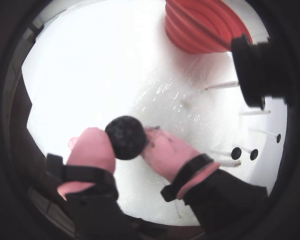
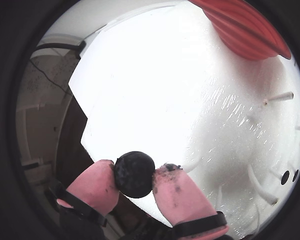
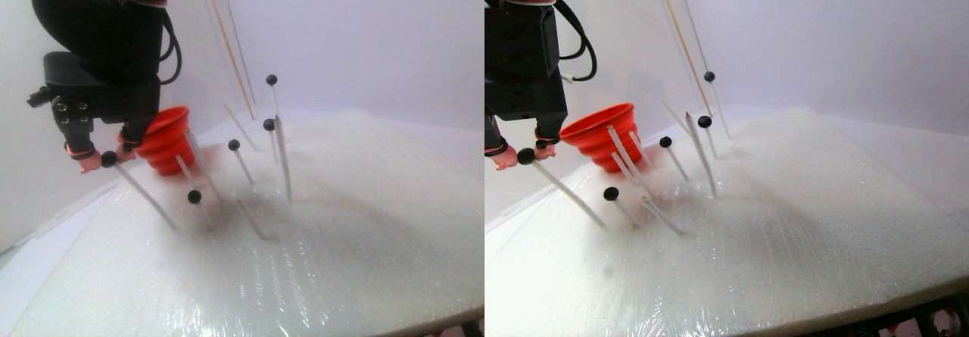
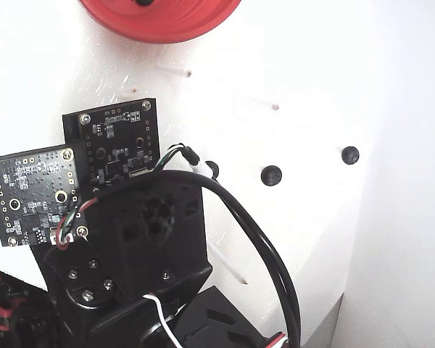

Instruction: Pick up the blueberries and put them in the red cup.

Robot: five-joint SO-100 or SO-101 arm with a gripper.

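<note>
My gripper (image 1: 126, 141) has pink fingertips (image 1: 92, 150) and is shut on a black ball, a blueberry (image 1: 126, 137). In both wrist views the ball is pinched between the two pads, also shown in a wrist view (image 2: 134, 174). In the stereo pair view the gripper (image 3: 108, 160) holds this blueberry (image 3: 108, 157) at the top of a slanted white stick (image 3: 144, 195), left of the red cup (image 3: 166, 141). The red cup also shows at the top of both wrist views (image 1: 200, 27) (image 2: 250, 30) and of the fixed view (image 4: 159, 18).
Several other blueberries on white sticks stand right of the cup (image 3: 194, 196) (image 3: 233, 145) (image 3: 268, 124); some show in the fixed view (image 4: 272, 175) (image 4: 350, 154). The white foam board (image 3: 341, 223) covers the table. The arm body (image 4: 145, 239) hides the gripper in the fixed view.
</note>
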